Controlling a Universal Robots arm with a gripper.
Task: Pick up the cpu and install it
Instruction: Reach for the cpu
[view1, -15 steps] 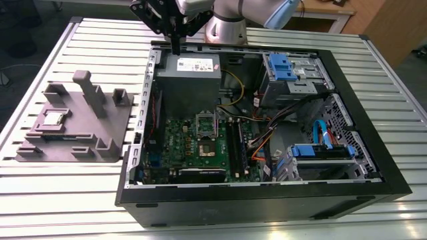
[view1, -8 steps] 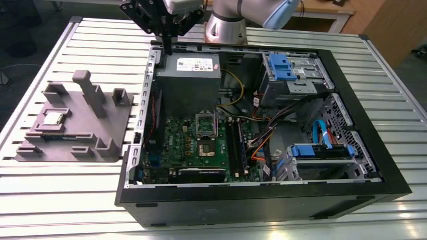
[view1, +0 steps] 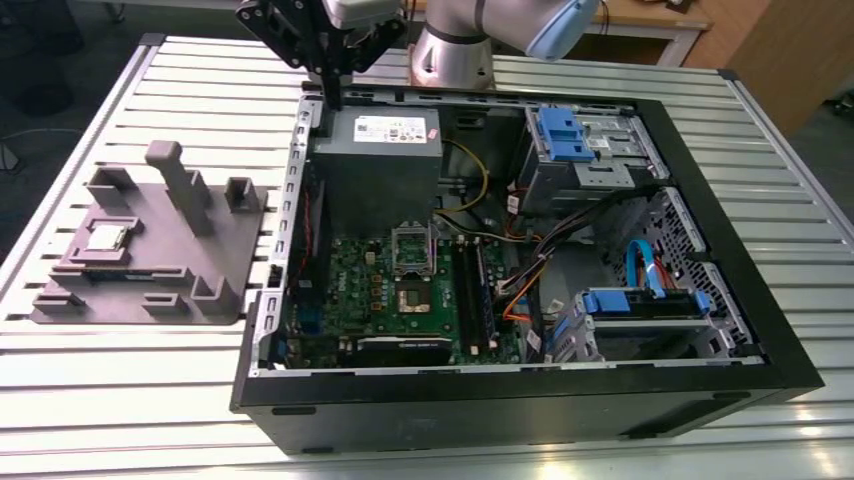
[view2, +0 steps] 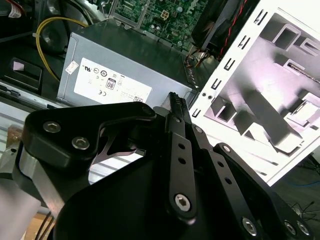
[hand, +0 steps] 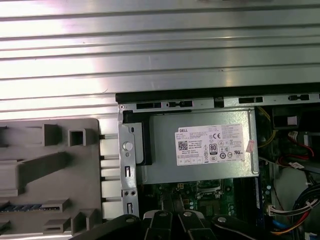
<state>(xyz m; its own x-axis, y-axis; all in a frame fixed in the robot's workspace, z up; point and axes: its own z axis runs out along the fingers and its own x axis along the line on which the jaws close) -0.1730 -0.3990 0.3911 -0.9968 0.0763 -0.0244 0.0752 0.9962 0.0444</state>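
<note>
The cpu (view1: 107, 237), a small silvery square chip, lies in a recess of the grey fixture (view1: 147, 250) at the exterior view's left, outside the computer case. The dark green motherboard (view1: 400, 290) sits in the case, and its socket (view1: 411, 268) has an open metal frame. My gripper (view1: 330, 95) hangs high over the case's far left corner, above the power supply (view1: 380, 150) and far from the cpu. In the second wrist view the gripper (view2: 176, 102) has its fingers pressed together with nothing between them.
The open black case (view1: 747, 250) holds blue drive brackets (view1: 567, 135), cables and a grey power supply (hand: 200, 145) with a white label. The fixture (hand: 45, 170) has upright posts. Everything stands on a ribbed metal table (view1: 134, 400). The arm's base (view1: 454, 55) is behind the case.
</note>
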